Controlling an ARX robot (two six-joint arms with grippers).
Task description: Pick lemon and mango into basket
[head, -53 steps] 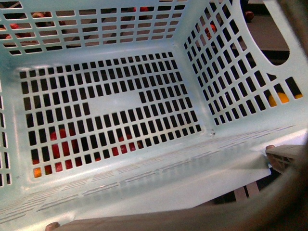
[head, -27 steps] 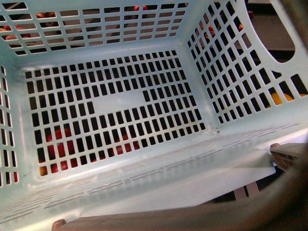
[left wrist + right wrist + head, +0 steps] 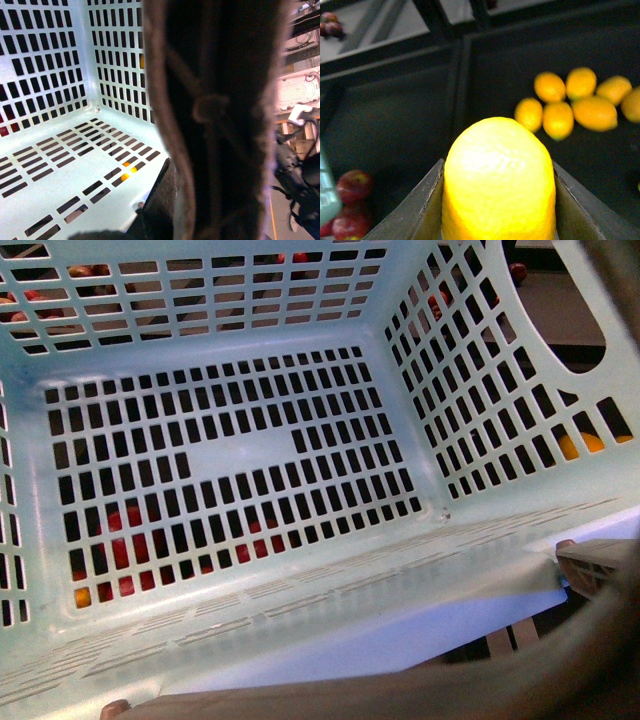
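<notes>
The teal basket (image 3: 330, 585) fills the front view, tilted, with nothing inside it. Its brown handle (image 3: 560, 660) crosses the near edge. In the left wrist view that handle (image 3: 220, 115) stands huge in front of the lens, and my left gripper (image 3: 167, 215) is shut on the basket there. In the right wrist view the yellow lemon (image 3: 498, 175) sits between the two dark fingers (image 3: 415, 215), with my right gripper (image 3: 498, 212) shut on it above a dark bin. No mango is in view.
Several loose lemons (image 3: 570, 102) lie in the dark bin under the right gripper. Red apples (image 3: 352, 187) lie beside a teal basket corner (image 3: 327, 200). Through the basket's floor slots red fruit (image 3: 130, 540) shows, and a yellow-orange fruit (image 3: 580, 445) shows through its right wall.
The basket swayed slightly in the front view: it shifted a little to the right half a second ago and has come back.
</notes>
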